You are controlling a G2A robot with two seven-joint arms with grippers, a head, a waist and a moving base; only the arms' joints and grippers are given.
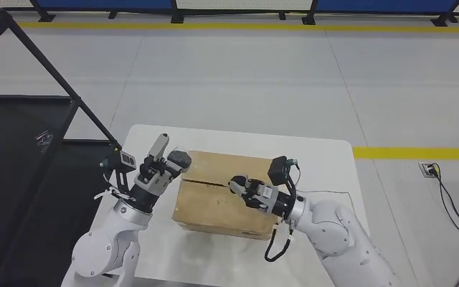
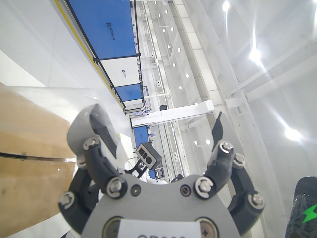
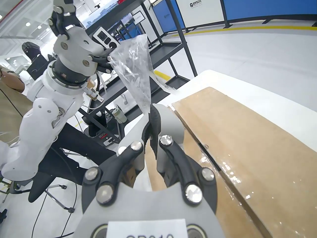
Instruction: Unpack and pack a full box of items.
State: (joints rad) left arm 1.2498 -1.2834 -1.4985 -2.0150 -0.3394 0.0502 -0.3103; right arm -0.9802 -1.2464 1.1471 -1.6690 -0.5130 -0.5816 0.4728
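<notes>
Two grippers are hanging over one closed cardboard box, which is sitting in the middle of the white table with its flaps meeting along a glossy taped seam.

In the top view, the right gripper is hovering over the lid close to the box's centre, a little toward 2 o'clock and right by the seam. Its fingers are pinching tight on the lower end of a crumpled strip of clear tape. That strip is rising off the box and stretching across to the left gripper. The left gripper is sitting above the box's 10 o'clock corner, raised and tilted upward. Its jaws are standing wide apart with nothing clamped between them, though the clear tape is clinging to one of its fingers.

A thin tail of the tape is trailing toward the box's far edge; whether it is stuck there I cannot tell.

At 9 o'clock of the table a black metal rack is standing on the floor. At 3 o'clock a yellow floor line is running off toward the edge of the view.
</notes>
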